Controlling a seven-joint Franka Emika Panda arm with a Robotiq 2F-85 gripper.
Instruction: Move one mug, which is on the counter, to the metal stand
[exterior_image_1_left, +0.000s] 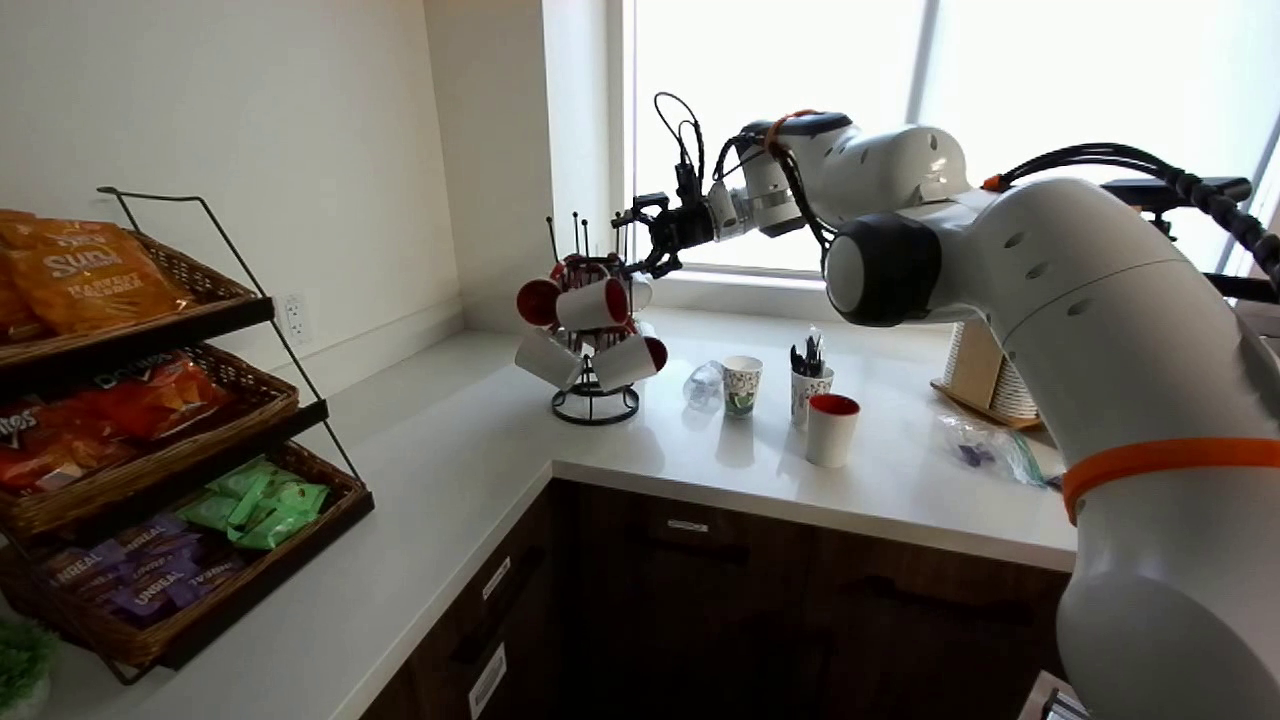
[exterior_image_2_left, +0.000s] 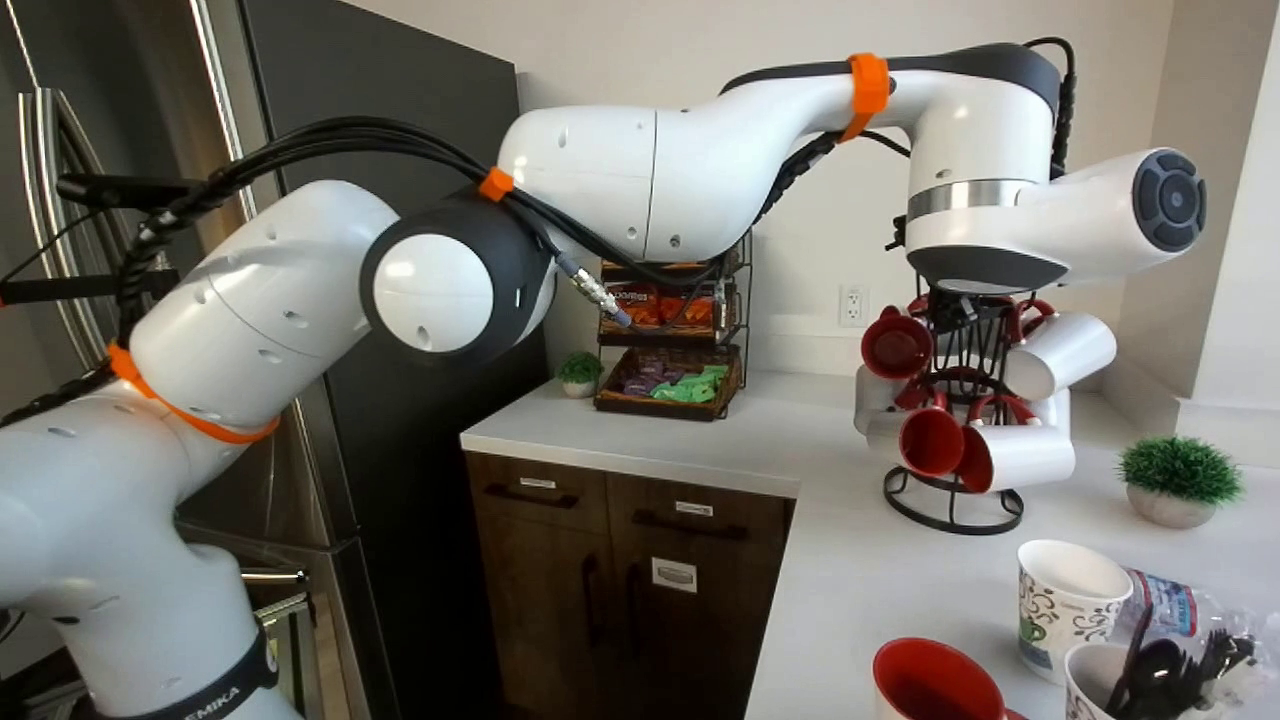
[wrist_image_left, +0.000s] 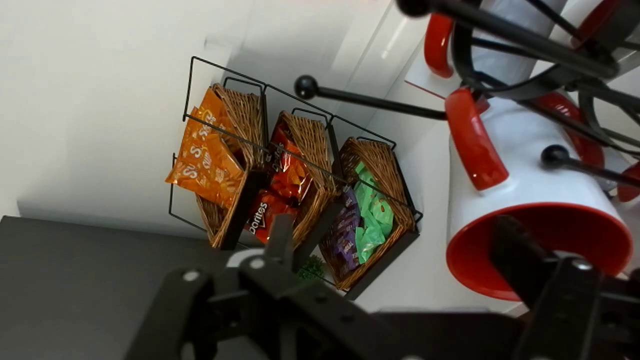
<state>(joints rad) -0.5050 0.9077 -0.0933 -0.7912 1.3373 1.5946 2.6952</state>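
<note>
Mug (exterior_image_1_left: 832, 435): white outside, red inside. It stands upright on the white tabletop (exterior_image_1_left: 450, 420).
Metal stand (exterior_image_1_left: 594, 420): dark wire with a ring foot, also on the tabletop. In an exterior view its foot is at 9 o'clock from the mug, well apart.
Hung mugs (exterior_image_1_left: 592, 305): tilted around the stand, white with red insides and red handles.
Jaws: wide apart, near the top of the stand, at 1 o'clock from its middle in an exterior view. In the wrist view, one tip covers part of a hung mug's red mouth; I cannot tell if they touch.
Robot arm (exterior_image_1_left: 1120, 300): big and white with orange bands. It reaches toward the stand from 4 o'clock in an exterior view.
Swirly cup (exterior_image_1_left: 741, 385): near the mug, at 10 o'clock from it in an exterior view.
Spoon cup (exterior_image_1_left: 805, 386): holds black spoons and forks (exterior_image_2_left: 1160, 662), at 11 o'clock from the mug in an exterior view.
Snack rack (exterior_image_1_left: 200, 328): holds bright snack bags (exterior_image_1_left: 95, 275), at 9 o'clock from the stand's foot in an exterior view.
</note>
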